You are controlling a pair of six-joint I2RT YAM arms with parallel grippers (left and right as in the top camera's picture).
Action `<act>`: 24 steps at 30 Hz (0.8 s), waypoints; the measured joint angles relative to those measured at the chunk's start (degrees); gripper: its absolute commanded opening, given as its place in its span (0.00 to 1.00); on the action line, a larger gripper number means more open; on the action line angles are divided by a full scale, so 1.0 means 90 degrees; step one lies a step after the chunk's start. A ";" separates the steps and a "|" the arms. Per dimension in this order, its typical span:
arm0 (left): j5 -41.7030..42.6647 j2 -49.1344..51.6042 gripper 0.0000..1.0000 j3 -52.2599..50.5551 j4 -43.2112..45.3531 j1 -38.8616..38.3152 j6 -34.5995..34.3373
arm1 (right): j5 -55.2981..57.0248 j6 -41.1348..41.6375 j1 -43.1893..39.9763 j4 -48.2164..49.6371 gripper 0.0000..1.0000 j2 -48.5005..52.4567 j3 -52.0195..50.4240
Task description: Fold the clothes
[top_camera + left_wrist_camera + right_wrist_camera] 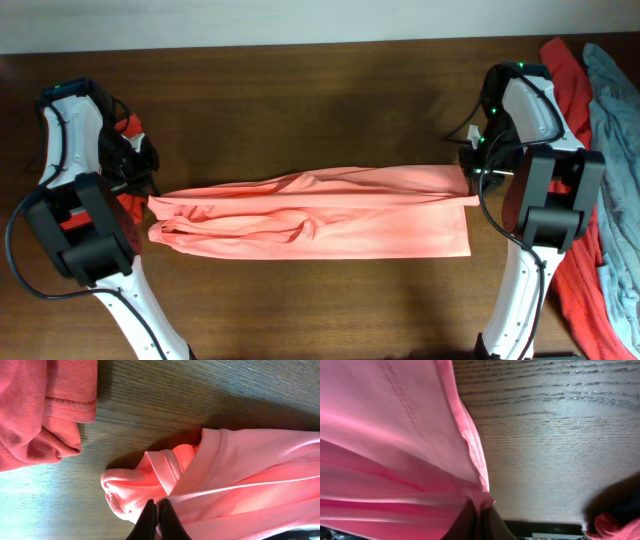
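Note:
A salmon-pink shirt (320,215) lies folded lengthwise into a long band across the middle of the dark wood table (300,90), its upper layer pulled taut between both arms. At its left end my left gripper (150,203) is shut on a bunched edge near the collar (165,467); in the left wrist view the black fingertips (156,505) pinch the fabric. My right gripper (470,183) holds the right end; in the right wrist view the hem (470,440) runs down between the dark fingers, and the gripper (481,510) still pinches cloth.
A pile of other clothes lies at the right edge: a red garment (568,75) and a grey-blue one (612,120), partly under the right arm. A coral-red garment (40,410) sits beside the left arm (130,128).

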 measured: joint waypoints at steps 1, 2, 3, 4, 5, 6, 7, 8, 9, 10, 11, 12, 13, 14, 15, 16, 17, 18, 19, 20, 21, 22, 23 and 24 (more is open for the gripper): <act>-0.0002 0.0000 0.01 0.0000 -0.0002 0.0000 0.0000 | 0.0000 -0.0005 0.0000 0.0005 0.15 0.0000 -0.0017; -0.0005 0.0000 0.01 0.0000 -0.0005 0.0000 0.0000 | 0.0002 0.0005 0.0000 0.0000 0.15 0.0000 -0.0058; -0.0007 0.0000 0.01 0.0000 -0.0005 0.0000 0.0000 | 0.0002 0.0002 0.0000 0.0002 0.15 0.0000 -0.0090; -0.0012 0.0000 0.01 0.0000 -0.0005 0.0000 0.0000 | 0.0002 0.0005 0.0000 0.0000 0.15 0.0000 -0.0119; -0.0022 0.0000 0.01 0.0000 -0.0005 0.0000 0.0000 | 0.0002 -0.0002 -0.0002 0.0000 0.15 0.0000 -0.0141; -0.0024 0.0000 0.01 0.0000 -0.0005 0.0002 0.0000 | 0.0002 0.0000 -0.0005 0.0000 0.16 0.0000 -0.0163; -0.0027 0.0000 0.01 0.0000 -0.0005 0.0002 0.0000 | 0.0002 0.0005 -0.0005 0.0000 0.16 0.0000 -0.0168; -0.0029 0.0000 0.01 0.0000 -0.0005 0.0002 0.0000 | 0.0002 0.0002 -0.0010 0.0000 0.17 0.0000 -0.0182; -0.0027 0.0000 0.01 0.0000 -0.0005 0.0000 0.0000 | 0.0002 0.0000 -0.0012 0.0000 0.20 0.0000 -0.0187; -0.0027 0.0000 0.01 0.0000 -0.0005 0.0002 0.0000 | 0.0005 0.0000 -0.0012 0.0000 0.22 0.0000 -0.0187; -0.0029 0.0000 0.01 0.0000 -0.0005 0.0002 0.0000 | 0.0007 -0.0007 -0.0012 0.0000 0.23 0.0000 -0.0187; -0.0029 0.0000 0.01 0.0000 -0.0005 0.0002 0.0000 | 0.0015 0.0000 -0.0012 0.0000 0.24 0.0000 -0.0185; -0.0032 0.0000 0.01 0.0000 -0.0005 0.0002 0.0000 | 0.0022 -0.0012 -0.0012 0.0000 0.24 0.0000 -0.0187; -0.0039 0.0000 0.01 0.0000 -0.0007 0.0002 0.0000 | 0.0022 -0.0005 -0.0012 0.0000 0.25 0.0000 -0.0187; -0.0046 0.0000 0.02 0.0000 -0.0005 0.0002 0.0000 | 0.0022 0.0000 -0.0012 0.0000 0.27 0.0000 -0.0187; -0.0046 0.0000 0.03 0.0000 -0.0007 0.0002 0.0000 | 0.0022 -0.0002 -0.0012 0.0000 0.28 0.0000 -0.0187; -0.0046 0.0000 0.03 0.0000 -0.0010 0.0002 0.0000 | 0.0022 0.0000 -0.0015 0.0000 0.28 0.0000 -0.0187; -0.0046 0.0000 0.03 0.0000 -0.0010 0.0002 0.0000 | 0.0024 -0.0005 -0.0017 0.0000 0.28 0.0000 -0.0187; -0.0049 0.0000 0.03 0.0000 -0.0010 0.0002 0.0000 | 0.0022 -0.0005 -0.0017 0.0000 0.28 0.0000 -0.0187; -0.0046 0.0000 0.03 0.0000 -0.0010 0.0002 0.0000 | 0.0022 -0.0002 -0.0017 0.0000 0.28 0.0000 -0.0187; -0.0049 0.0000 0.03 0.0000 -0.0010 0.0002 0.0000 | 0.0022 0.0002 -0.0017 0.0000 0.28 0.0000 -0.0187; -0.0046 0.0000 0.03 0.0000 -0.0010 0.0002 0.0000 | 0.0022 0.0002 -0.0017 0.0000 0.28 0.0000 -0.0187; -0.0049 0.0000 0.03 0.0000 -0.0010 0.0002 0.0000 | 0.0022 0.0005 -0.0017 0.0000 0.28 0.0000 -0.0187; -0.0049 0.0000 0.03 0.0000 -0.0010 0.0002 0.0000 | 0.0022 -0.0005 -0.0017 0.0000 0.27 0.0000 -0.0187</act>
